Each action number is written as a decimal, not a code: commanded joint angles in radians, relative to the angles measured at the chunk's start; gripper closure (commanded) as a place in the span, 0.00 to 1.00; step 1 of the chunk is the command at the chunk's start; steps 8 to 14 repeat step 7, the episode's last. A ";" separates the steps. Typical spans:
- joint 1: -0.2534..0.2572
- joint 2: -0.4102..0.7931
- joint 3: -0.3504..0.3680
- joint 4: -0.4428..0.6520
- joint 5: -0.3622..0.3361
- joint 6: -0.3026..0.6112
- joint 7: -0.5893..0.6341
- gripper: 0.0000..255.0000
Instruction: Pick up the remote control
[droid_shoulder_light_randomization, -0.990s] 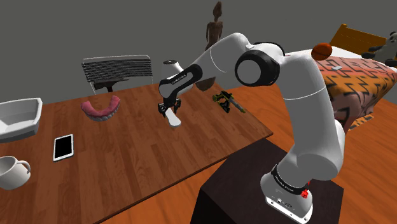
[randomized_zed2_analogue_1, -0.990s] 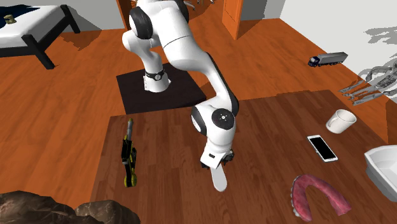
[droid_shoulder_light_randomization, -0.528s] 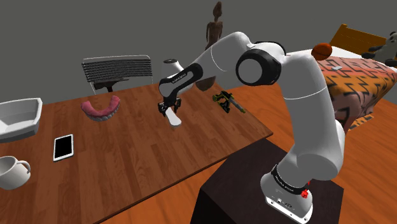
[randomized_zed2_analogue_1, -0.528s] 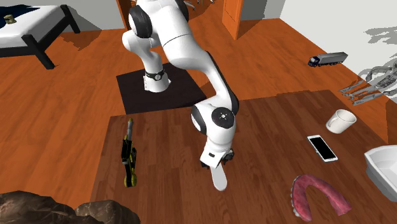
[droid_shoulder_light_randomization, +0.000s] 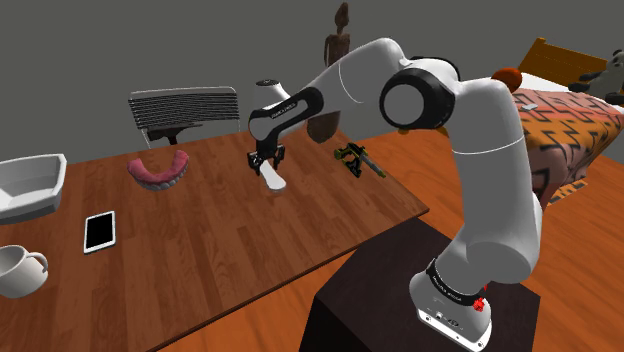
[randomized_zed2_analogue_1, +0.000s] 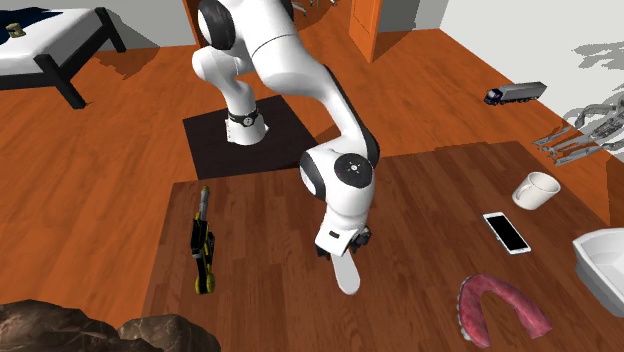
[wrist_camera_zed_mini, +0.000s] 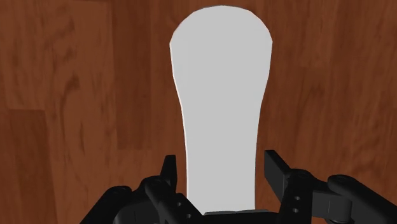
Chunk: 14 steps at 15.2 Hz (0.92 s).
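Remote: plain white paddle-shaped remote control (wrist_camera_zed_mini: 220, 95), centre of the shoulder view, seemingly just clear of the brown wooden surface (droid_shoulder_light_randomization: 230, 250).
Handling: probably light, stiff and smooth, so a little slippery; best taken across the narrow neck, not the wide head.
End effector: black two-finger end effector (droid_shoulder_light_randomization: 266, 160) clenched on that narrow end.
Change: sits slightly higher than a second ago, remote carried up with it.
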<state>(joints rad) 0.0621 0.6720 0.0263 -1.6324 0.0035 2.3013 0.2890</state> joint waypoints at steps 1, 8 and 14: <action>0.000 -0.018 0.000 -0.001 0.000 -0.017 0.000 1.00; -0.001 -0.052 0.001 0.004 0.001 -0.055 0.000 1.00; -0.001 -0.052 0.001 0.004 0.001 -0.055 0.000 1.00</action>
